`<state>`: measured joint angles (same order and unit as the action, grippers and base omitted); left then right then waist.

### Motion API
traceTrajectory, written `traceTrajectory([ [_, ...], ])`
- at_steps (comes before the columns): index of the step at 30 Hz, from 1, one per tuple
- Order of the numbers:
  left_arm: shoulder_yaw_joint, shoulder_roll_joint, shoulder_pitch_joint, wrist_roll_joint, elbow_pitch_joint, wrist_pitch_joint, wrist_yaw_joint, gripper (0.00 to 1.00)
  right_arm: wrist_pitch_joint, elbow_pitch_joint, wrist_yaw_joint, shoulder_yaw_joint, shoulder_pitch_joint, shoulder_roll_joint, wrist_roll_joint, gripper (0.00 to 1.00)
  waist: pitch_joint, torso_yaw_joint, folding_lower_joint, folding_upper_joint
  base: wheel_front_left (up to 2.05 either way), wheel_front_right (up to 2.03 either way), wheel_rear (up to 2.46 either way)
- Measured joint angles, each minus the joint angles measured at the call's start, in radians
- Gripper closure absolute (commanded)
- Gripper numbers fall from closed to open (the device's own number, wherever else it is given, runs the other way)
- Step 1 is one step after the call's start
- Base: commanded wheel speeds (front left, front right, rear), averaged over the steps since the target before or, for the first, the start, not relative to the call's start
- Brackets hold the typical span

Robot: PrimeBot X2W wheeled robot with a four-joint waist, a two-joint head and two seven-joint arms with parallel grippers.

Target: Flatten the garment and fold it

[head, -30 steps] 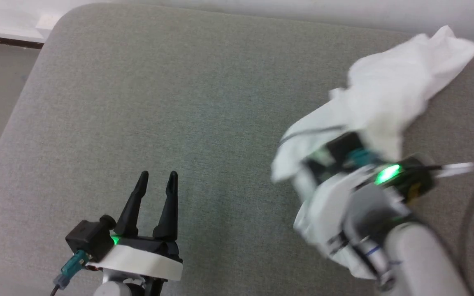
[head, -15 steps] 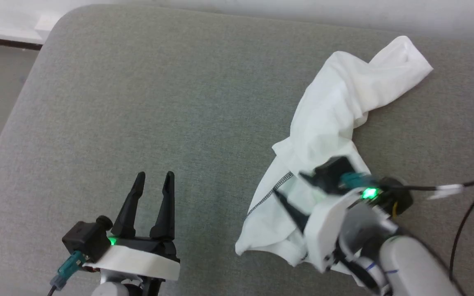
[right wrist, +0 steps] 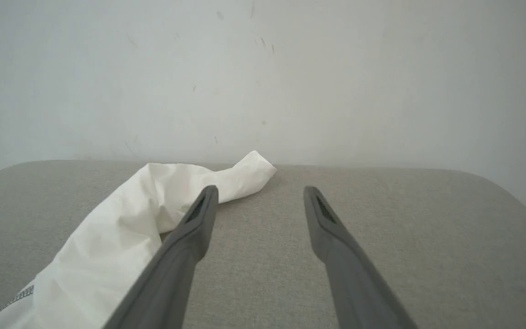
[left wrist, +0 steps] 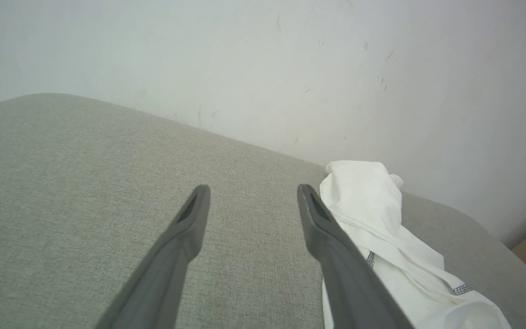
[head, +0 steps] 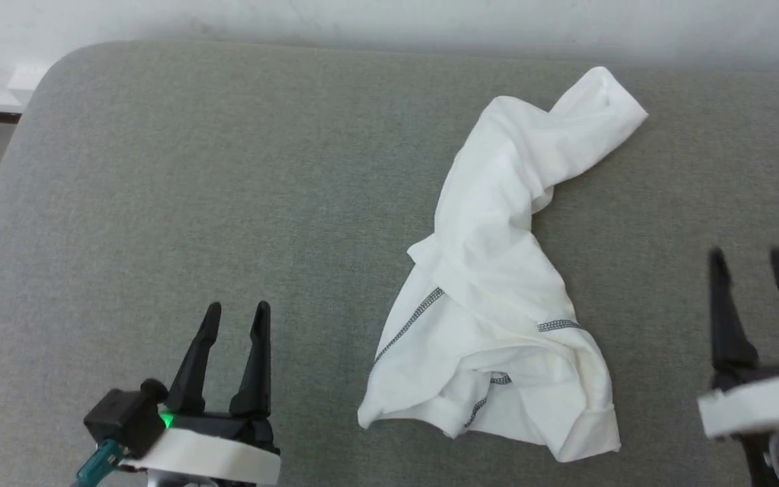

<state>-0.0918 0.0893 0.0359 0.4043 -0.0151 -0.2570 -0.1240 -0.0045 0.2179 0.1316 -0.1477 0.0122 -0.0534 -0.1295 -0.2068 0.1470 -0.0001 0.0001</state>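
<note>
Two grippers are standing with their dark fingers spread wide and nothing between them. The left gripper (head: 238,308) is sitting by the near edge of the grey padded surface (head: 159,169), toward its left side. Its fingers are pointing at the far edge, with bare grey fabric showing in the gap. The right gripper (head: 748,253) is sitting at the near right, its fingers likewise parted, pointing the same way and gripping nothing.

Between the two, and touching neither, the garment (head: 498,304) is lying crumpled on the surface, right of centre. Its broad end is spreading toward the near edge, where a rolled hem and short runs of dark grey zigzag stitching are showing. From there the white cloth is narrowing and twisting away toward the far right, and its tip is ending just short of the far edge.

In the left wrist view the garment is lying past the right-hand finger; in the right wrist view it is lying past the left-hand one. Behind the far edge a pale wall (head: 362,20) is rising, and the far left corner of the surface is curving round.
</note>
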Motion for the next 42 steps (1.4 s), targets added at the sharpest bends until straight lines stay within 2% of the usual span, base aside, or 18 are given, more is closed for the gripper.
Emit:
traceTrajectory([
  [5, 0.012, 0.003, 0.050, -0.027, -0.024, 0.000, 0.000, 0.00, -0.116, -0.101, 0.000, -0.057, 0.093, 0.000, -0.077, 0.00, 0.006, -0.026, 0.0000, 0.0000, 0.00, 0.00, 0.00],
  [10, -0.016, 0.024, 0.065, -0.103, -0.057, 0.000, 0.000, 0.00, -0.159, -0.156, 0.000, -0.055, 0.101, 0.001, -0.096, 0.00, 0.016, -0.038, 0.0000, 0.0000, 0.00, 0.00, 0.00],
  [13, -0.113, 0.070, 0.057, -0.132, -0.065, 0.011, 0.000, 0.00, -0.163, -0.165, 0.000, -0.055, 0.096, 0.000, -0.094, 0.00, 0.019, -0.036, -0.0001, 0.0000, 0.00, 0.00, 0.00],
  [19, -0.356, 0.174, -0.039, -0.128, -0.106, 0.156, 0.000, 0.00, -0.153, -0.170, 0.000, -0.046, 0.070, 0.001, -0.092, 0.00, 0.001, -0.024, 0.0000, -0.0001, 0.00, 0.00, 0.00],
  [23, -0.468, 0.218, -0.107, -0.135, -0.091, 0.216, 0.000, 0.00, -0.146, -0.181, 0.000, -0.038, 0.063, 0.001, -0.101, 0.00, -0.021, -0.015, 0.0000, 0.0000, 0.00, 0.00, 0.00],
  [31, -0.586, 0.247, -0.209, -0.140, 0.061, 0.277, 0.000, 0.00, -0.147, -0.189, 0.000, -0.018, 0.030, 0.001, -0.111, 0.00, -0.077, -0.015, 0.0002, -0.0001, 0.00, 0.00, 0.00],
  [39, -0.594, 0.257, -0.261, -0.144, 0.148, 0.275, 0.002, 0.00, -0.147, -0.194, 0.000, -0.020, 0.011, 0.001, -0.111, 0.00, -0.108, -0.027, 0.0002, 0.0000, 0.00, 0.00, 0.00],
  [40, -0.590, 0.254, -0.264, -0.144, 0.155, 0.262, 0.007, 0.67, -0.147, -0.196, 0.000, -0.020, 0.010, 0.001, -0.111, 0.00, -0.109, -0.028, 0.0002, 0.0000, 0.00, 0.00, 0.00],
  [41, -0.585, 0.250, -0.267, -0.144, 0.159, 0.247, 0.015, 1.00, -0.147, -0.200, 0.000, -0.021, 0.010, 0.001, -0.112, 0.00, -0.108, -0.028, 0.0002, 0.0000, 0.00, 0.00, 0.00],
  [42, -0.579, 0.246, -0.267, -0.143, 0.162, 0.233, 0.023, 1.00, -0.147, -0.202, 0.000, -0.022, 0.008, 0.001, -0.115, 0.00, -0.106, -0.028, 0.0002, 0.0000, 0.00, 0.00, 0.00],
])
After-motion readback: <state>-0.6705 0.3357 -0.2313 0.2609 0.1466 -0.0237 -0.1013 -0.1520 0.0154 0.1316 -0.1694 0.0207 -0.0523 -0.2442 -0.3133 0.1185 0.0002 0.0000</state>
